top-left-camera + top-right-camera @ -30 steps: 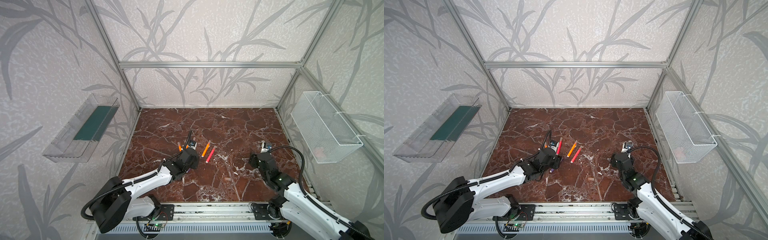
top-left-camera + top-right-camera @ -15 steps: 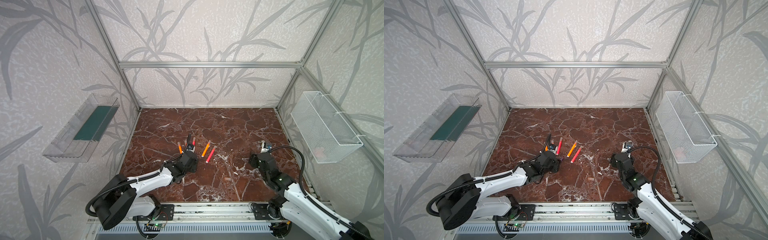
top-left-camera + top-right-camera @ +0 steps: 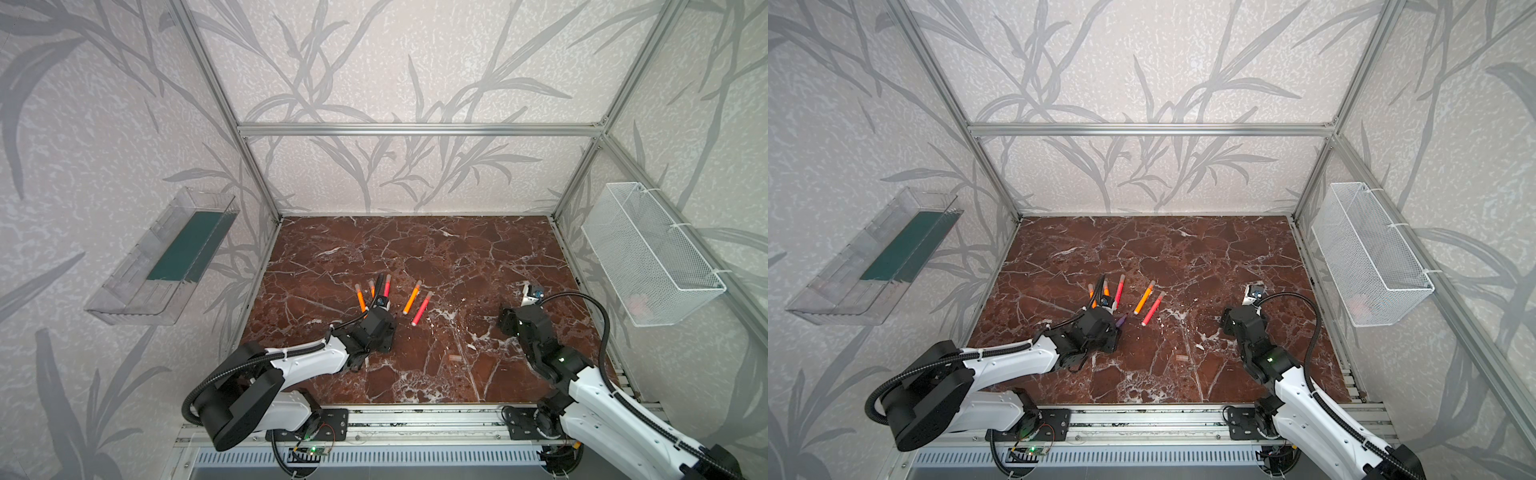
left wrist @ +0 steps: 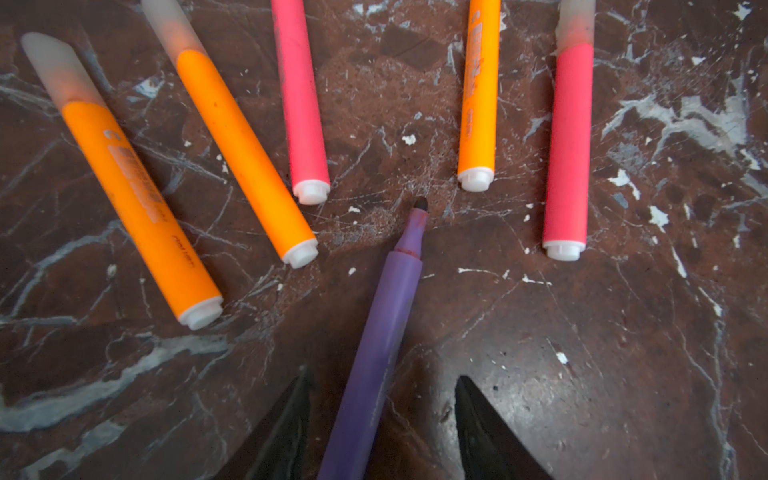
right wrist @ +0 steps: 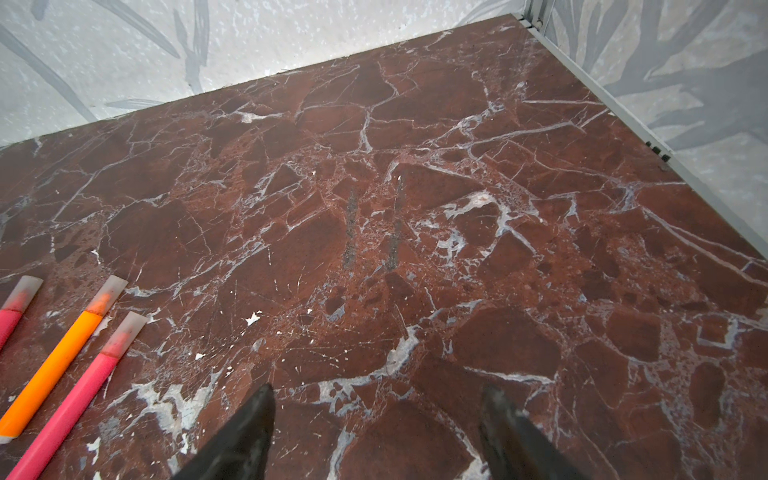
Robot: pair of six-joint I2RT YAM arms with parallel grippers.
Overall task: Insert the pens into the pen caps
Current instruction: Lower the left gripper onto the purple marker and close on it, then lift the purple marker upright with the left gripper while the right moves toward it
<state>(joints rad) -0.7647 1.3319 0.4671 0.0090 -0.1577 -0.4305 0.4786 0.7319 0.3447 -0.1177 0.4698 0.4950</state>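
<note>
Since a second ago my left arm [image 3: 307, 361] has sunk lower over the marble table [image 3: 457, 249], so more pens show past it. My right arm [image 3: 582, 374] has not shifted. On the right wall hangs a wire basket [image 3: 648, 257], on the left wall a clear tray [image 3: 166, 257]. On my left gripper [image 4: 383, 375] the fingers are spread, with the uncapped purple pen [image 4: 386, 299] between them. Gaps show on both sides, so it is not pinched. On my right gripper [image 5: 378, 390] the fingers are spread wide over bare marble with nothing between. Five more pens lie fanned left of centre, just beyond the purple tip: three orange pens [image 4: 137, 199] and two red-pink pens [image 4: 571, 145]. Their white butts point toward me, and pale caps sit on the far ends. One loose pen cap [image 3: 456, 358] lies alone near the front middle, well apart from the pens.
</note>
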